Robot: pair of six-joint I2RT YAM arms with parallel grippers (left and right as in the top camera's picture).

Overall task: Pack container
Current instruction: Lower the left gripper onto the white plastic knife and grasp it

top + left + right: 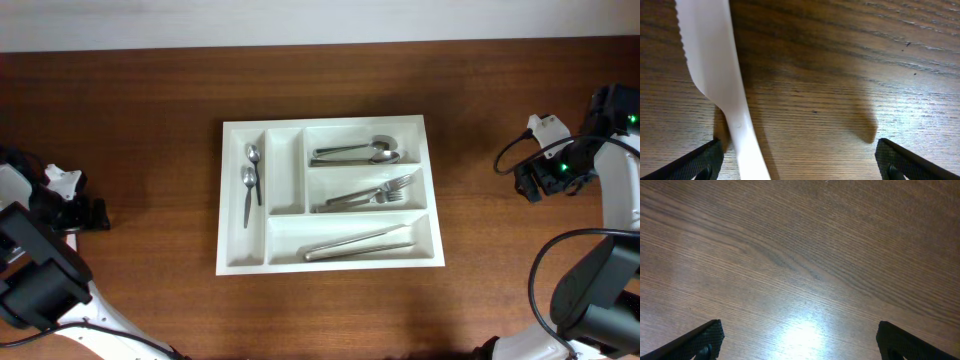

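Observation:
The container (286, 170), a white five-compartment cutlery tray, lies in the middle of the table in the overhead view. It holds two small spoons (250, 178) in the leftmost narrow slot, spoons (355, 152) in the top wide slot, forks (375, 194) in the middle slot and long utensils (358, 245) in the bottom slot. My left gripper (98, 214) is at the far left edge. In the left wrist view it is open (797, 160) low over the wood, with a white plastic knife (715, 65) lying just inside its left finger. My right gripper (528, 186), seen in the right wrist view (800, 340), is open over bare wood.
The second narrow slot of the tray holds nothing. The right arm's cables (545, 270) loop at the right edge. A pale wall strip (320, 20) runs along the table's far side.

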